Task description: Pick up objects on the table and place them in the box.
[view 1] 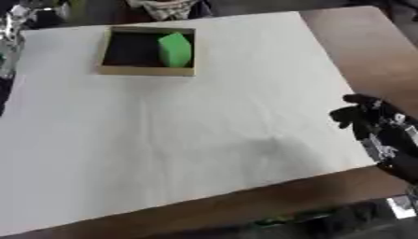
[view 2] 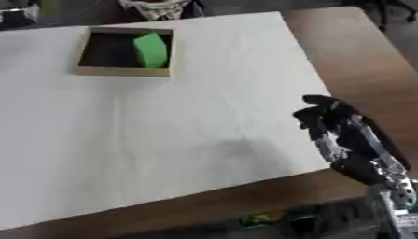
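Standing upright in box (view 1: pixel 145 70), green block (view 1: pixel 176 49)

The light is soft and even. Both views are blurred, and my right hand (view 2: pixel 339 135) throws a faint shadow on the bench (view 2: pixel 163 140).

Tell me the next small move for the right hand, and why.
Probably keep the right hand still at the table's right edge. It holds nothing, its fingers open. The green block already sits in the box, against its right wall, and no other object shows on the white sheet. The left hand is out of view.
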`<state>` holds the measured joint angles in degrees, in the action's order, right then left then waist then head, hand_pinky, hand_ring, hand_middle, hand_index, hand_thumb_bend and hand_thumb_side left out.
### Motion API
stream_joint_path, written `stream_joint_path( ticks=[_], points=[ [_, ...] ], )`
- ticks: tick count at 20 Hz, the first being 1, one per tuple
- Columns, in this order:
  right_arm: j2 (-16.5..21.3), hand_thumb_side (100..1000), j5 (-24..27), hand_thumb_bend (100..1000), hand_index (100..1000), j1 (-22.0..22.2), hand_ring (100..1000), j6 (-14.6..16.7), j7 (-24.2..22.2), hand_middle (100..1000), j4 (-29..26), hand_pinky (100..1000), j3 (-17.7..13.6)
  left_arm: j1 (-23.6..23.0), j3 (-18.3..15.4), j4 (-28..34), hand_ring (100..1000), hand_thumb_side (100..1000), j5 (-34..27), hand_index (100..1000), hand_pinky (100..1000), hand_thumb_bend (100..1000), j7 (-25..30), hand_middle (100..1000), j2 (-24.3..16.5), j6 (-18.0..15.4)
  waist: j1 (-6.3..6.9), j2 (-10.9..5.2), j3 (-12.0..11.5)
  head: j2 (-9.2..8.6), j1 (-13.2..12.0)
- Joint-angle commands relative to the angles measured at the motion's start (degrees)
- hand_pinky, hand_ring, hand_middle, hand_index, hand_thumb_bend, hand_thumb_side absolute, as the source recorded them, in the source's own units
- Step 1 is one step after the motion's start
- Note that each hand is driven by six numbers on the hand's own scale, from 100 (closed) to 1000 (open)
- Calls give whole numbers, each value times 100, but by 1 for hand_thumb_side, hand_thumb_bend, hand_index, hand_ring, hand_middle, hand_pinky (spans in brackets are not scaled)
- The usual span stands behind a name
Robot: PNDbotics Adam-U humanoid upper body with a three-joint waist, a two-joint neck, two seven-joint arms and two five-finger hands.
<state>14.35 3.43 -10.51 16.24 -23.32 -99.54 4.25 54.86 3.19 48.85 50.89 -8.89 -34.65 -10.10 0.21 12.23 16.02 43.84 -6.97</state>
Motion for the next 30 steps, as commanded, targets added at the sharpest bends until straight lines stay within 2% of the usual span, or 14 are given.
stream_joint_path(
  ticks=[1, 5, 10, 14, 15, 16, 17, 18, 20, 22, 25, 26, 28, 30],
  points=[
    [89, 470, 10, 100, 847, -40, 752, 11, -24, 505, -45, 780, -22, 179, 176, 139, 450, 102, 201, 605, 541, 128, 228, 408, 145, -167, -4, -118, 24, 28, -31],
    [78, 470, 15, 100, 847, -44, 752, 7, -32, 505, -44, 780, -20, 152, 290, -14, 514, 119, 680, 684, 584, 195, 444, 489, 404, -321, -1, -119, 62, 28, -37],
    [74, 470, 15, 100, 847, -42, 752, 0, -26, 504, -43, 780, -31, 34, 292, -118, 604, 136, 932, 846, 646, 232, 539, 658, 471, -439, 12, -124, 45, 28, -16],
    [74, 470, 10, 100, 847, -39, 751, 0, -16, 504, -45, 780, -49, -100, 215, -74, 627, 127, 810, 872, 654, 277, 560, 713, 368, -402, 11, -125, 3, 28, 15],
    [74, 470, 9, 100, 847, -38, 751, 1, -12, 504, -46, 780, -54, -150, 199, -23, 633, 121, 729, 878, 655, 316, 559, 721, 323, -388, 10, -124, -5, 28, 25],
    [75, 470, 7, 100, 847, -36, 751, 1, -6, 504, -45, 780, -61, -203, 186, 49, 632, 113, 626, 880, 647, 310, 568, 719, 277, -380, 10, -123, -15, 28, 35],
    [78, 470, 4, 100, 847, -33, 752, 0, 0, 504, -44, 780, -68, -265, 167, 165, 629, 148, 478, 880, 639, 298, 572, 714, 223, -377, 10, -120, -29, 28, 46],
    [81, 470, 0, 100, 847, -31, 752, 0, 6, 504, -43, 780, -74, -341, 144, 358, 624, 189, 265, 879, 625, 265, 558, 706, 150, -379, 11, -117, -49, 28, 56],
    [85, 470, -7, 100, 847, -33, 752, 2, 11, 504, -42, 780, -81, -515, 117, 861, 617, 198, -289, 871, 607, 208, 552, 690, -6, -351, 13, -111, -81, 28, 66],
    [87, 470, -12, 100, 847, -35, 752, 3, 23, 504, -44, 780, -96, -745, 49, 1521, 598, 220, -986, 849, 572, 100, 536, 649, -189, -292, 17, -102, -122, 28, 77],
    [94, 470, -22, 100, 847, -38, 752, 1, 55, 504, -50, 780, -129, -1398, -180, 2881, 587, 280, -2308, 827, 552, 100, 449, 621, -536, -21, 26, -89, -191, 28, 71],
    [97, 470, -25, 100, 847, -38, 752, 0, 64, 504, -52, 780, -136, -1636, -277, 3298, 582, 337, -2672, 816, 543, 100, 412, 612, -616, 94, 28, -86, -218, 28, 70],
    [106, 470, -31, 100, 847, -33, 752, -2, 82, 504, -56, 780, -153, -2132, -518, 4071, 582, 352, -3237, 809, 542, 100, 260, 610, -686, 316, 36, -84, -281, 28, 58],
    [111, 470, -37, 100, 847, -32, 752, -5, 93, 504, -60, 780, -163, -2595, -709, 4684, 582, 434, -3571, 803, 540, 100, 96, 603, -613, 480, 44, -77, -343, 28, 10]
  ],
)
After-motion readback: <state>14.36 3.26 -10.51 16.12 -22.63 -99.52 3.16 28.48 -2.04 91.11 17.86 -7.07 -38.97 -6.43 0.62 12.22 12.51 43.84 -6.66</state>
